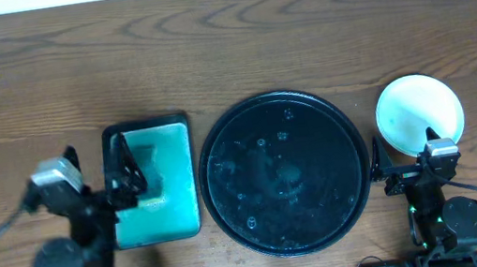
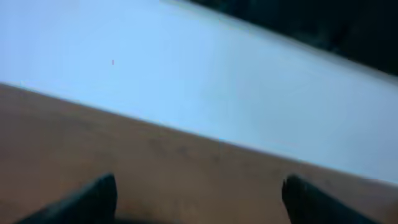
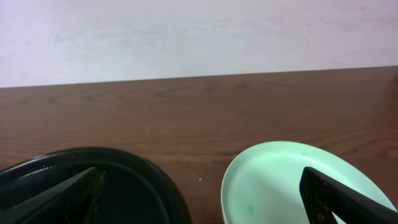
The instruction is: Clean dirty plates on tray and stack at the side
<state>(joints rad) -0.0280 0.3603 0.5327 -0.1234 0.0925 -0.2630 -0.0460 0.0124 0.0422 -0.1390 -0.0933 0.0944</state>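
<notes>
The large round black tray (image 1: 284,172) lies at the table's middle, with only droplets on it and no plates. A pale mint plate (image 1: 419,109) sits on the table to its right; I cannot tell how many lie stacked under it. My right gripper (image 1: 404,150) is open and empty, low between the tray and the plate. In the right wrist view the gripper (image 3: 205,193) spans the tray's rim (image 3: 143,163) and the plate (image 3: 280,180), which has small teal specks. My left gripper (image 1: 124,174) hangs over the green tray, and it is open and empty in the blurred left wrist view (image 2: 199,199).
A smaller rectangular green tray (image 1: 159,223) with a black edge lies left of the round tray. The wooden table (image 1: 226,50) stretches to the back edge, with a white wall (image 3: 199,37) behind. Both arm bases stand at the front edge.
</notes>
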